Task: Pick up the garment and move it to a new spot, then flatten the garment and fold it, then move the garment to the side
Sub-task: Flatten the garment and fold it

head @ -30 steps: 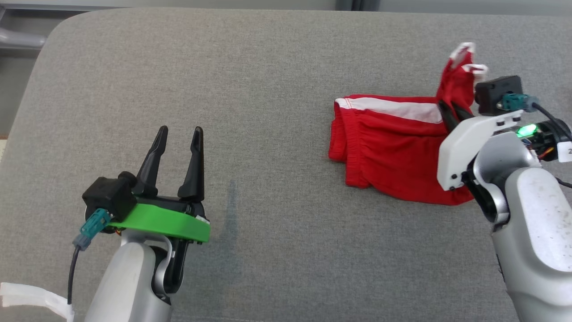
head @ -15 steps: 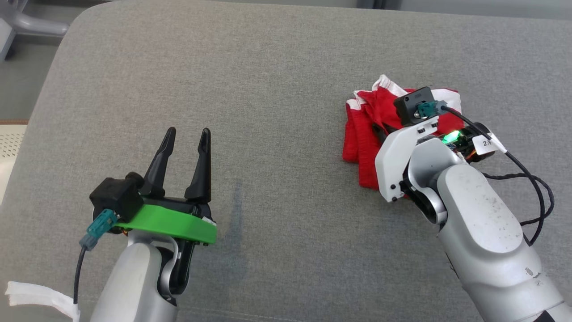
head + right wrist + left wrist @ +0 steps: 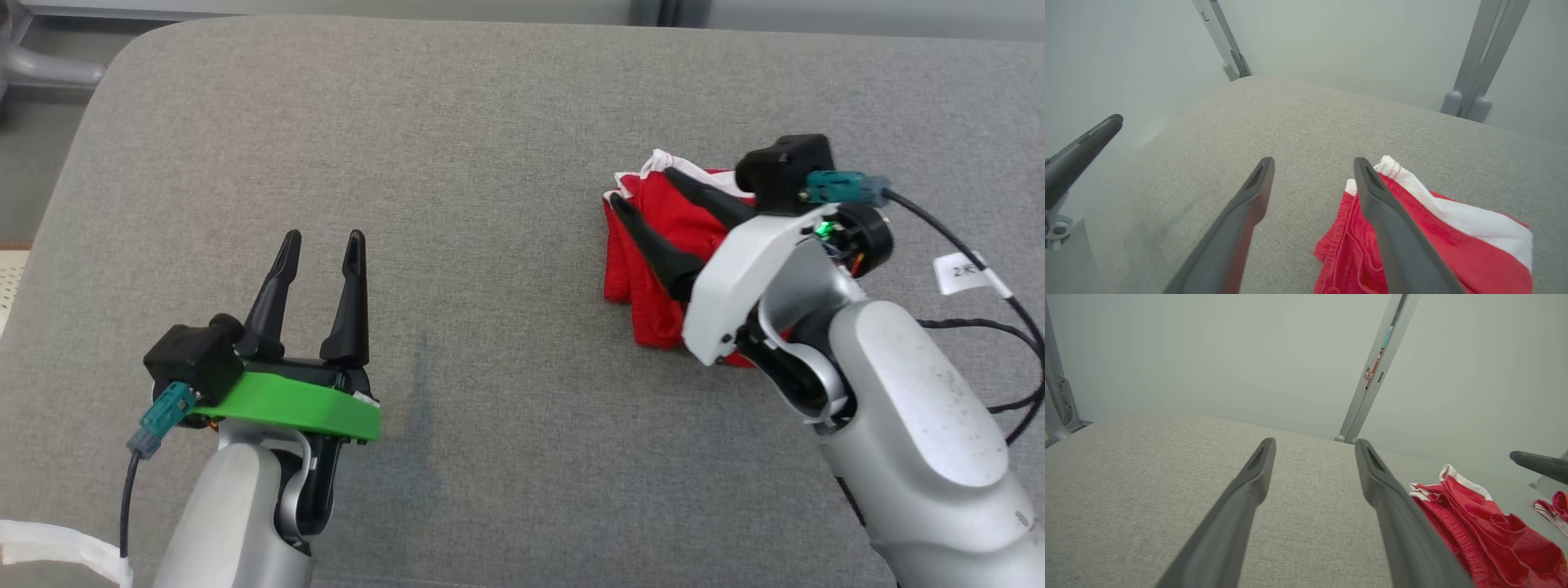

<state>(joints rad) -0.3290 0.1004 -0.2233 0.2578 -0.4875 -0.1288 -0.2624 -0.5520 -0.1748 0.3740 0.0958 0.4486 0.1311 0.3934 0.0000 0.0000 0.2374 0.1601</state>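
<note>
The garment (image 3: 645,306), a pair of red shorts with a white band, lies folded over into a small, slightly rumpled packet on the grey fabric-covered worktop (image 3: 490,122), on the robot's right side and about midway up the head view. The right gripper (image 3: 643,186) hangs over the packet's left edge with its jaws spread wide and nothing between them. In the right wrist view, the right gripper (image 3: 1313,161) has one finger crossing the red cloth (image 3: 1478,253) and the other over bare worktop; whether either finger touches the cloth cannot be told. The left gripper (image 3: 324,237) sits low on the left over bare worktop, well apart from the garment, its jaws also wide open and empty. Along its fingers, the left gripper (image 3: 1315,441) sees the garment (image 3: 1474,522) off to the right. A faint dark streak (image 3: 420,384) marks the worktop just beside the left gripper.
</note>
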